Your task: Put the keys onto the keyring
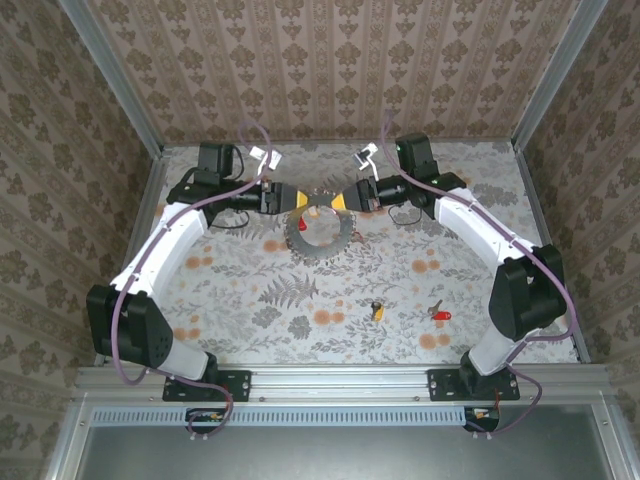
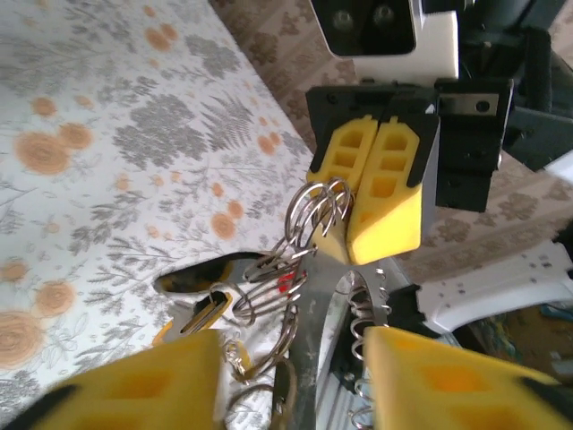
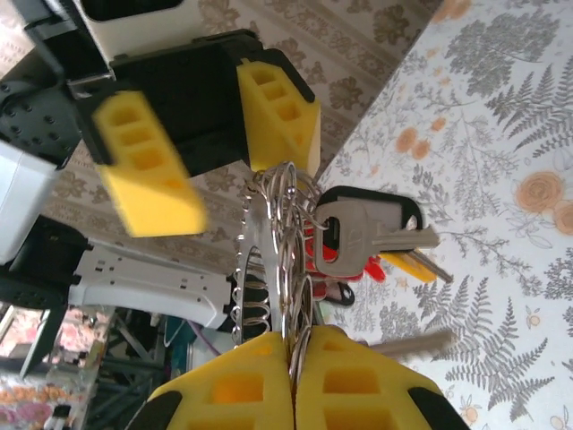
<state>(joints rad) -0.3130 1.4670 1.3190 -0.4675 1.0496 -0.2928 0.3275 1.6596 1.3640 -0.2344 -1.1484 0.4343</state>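
**A:** Where is the keyring?

**B:** The keyring (image 1: 297,238) hangs over the far middle of the table (image 1: 230,290). The right gripper (image 1: 340,201) is clamped on its rim. The left gripper (image 1: 298,201) faces it, jaws partly apart astride the rim, gripping nothing.

**A:** Any loose keys?

**B:** A yellow-orange key (image 1: 377,311) and a red key (image 1: 438,315) lie toward the near right edge, nearer the right arm.

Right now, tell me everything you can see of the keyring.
The keyring is a wide, flat, silver-grey metal ring with an open centre, its rim crowded with small wire loops. It sits between the two tools. The right tool is shut on its loops; the left tool stands open astride its edge. A black-headed key, a red key and a yellow key hang from it. It is held clear of the table.
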